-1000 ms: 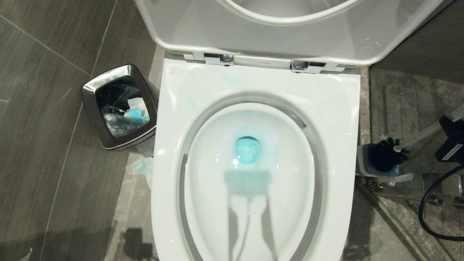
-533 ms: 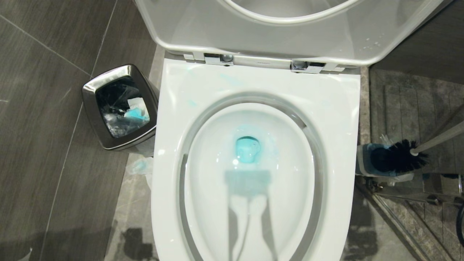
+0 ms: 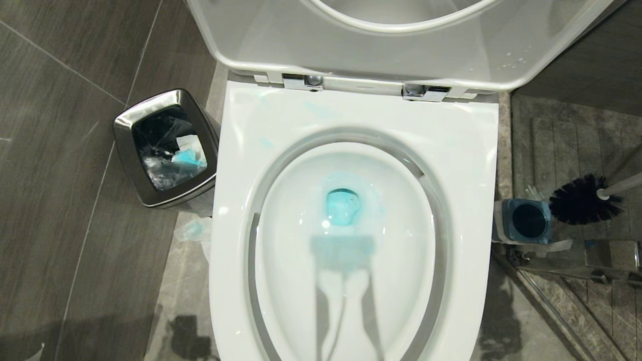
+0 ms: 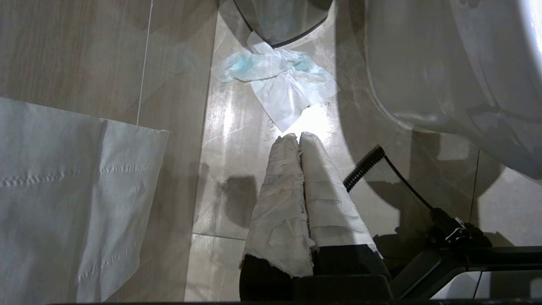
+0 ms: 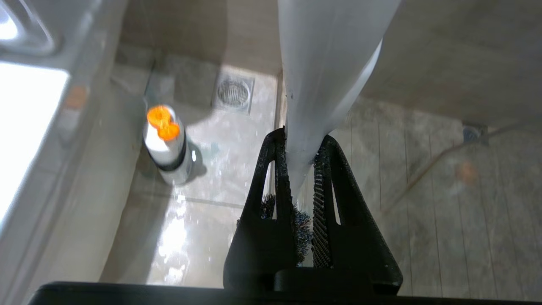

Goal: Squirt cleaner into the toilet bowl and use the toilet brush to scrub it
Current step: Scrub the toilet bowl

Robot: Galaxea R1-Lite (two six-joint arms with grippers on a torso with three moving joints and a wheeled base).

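The white toilet bowl (image 3: pixel 466 210) fills the head view, lid raised, with turquoise cleaner (image 3: pixel 343 206) tinting the water at its drain and pale blue smears on the rim. The toilet brush (image 3: pixel 582 199) hangs to the bowl's right with its black bristle head clear of the blue-topped holder (image 3: pixel 524 220). In the right wrist view my right gripper (image 5: pixel 301 146) is shut on the brush's white handle (image 5: pixel 326 63), bristles showing below the fingers; this gripper is outside the head view. My left gripper (image 4: pixel 298 136), fingers wrapped in white, is shut on nothing, low over the floor beside the toilet.
A steel bin (image 3: pixel 165 148) with a liner stands left of the bowl. Crumpled blue-stained tissue (image 4: pixel 279 78) lies on the floor by the toilet base. A white bottle with an orange cap (image 5: pixel 166 142) stands near a floor drain (image 5: pixel 233 92). A glass panel's rail (image 3: pixel 567 271) runs at the right.
The brush head has come up out of the holder and moved right, leaving the holder's dark opening bare. My right gripper has left the head view's right edge.
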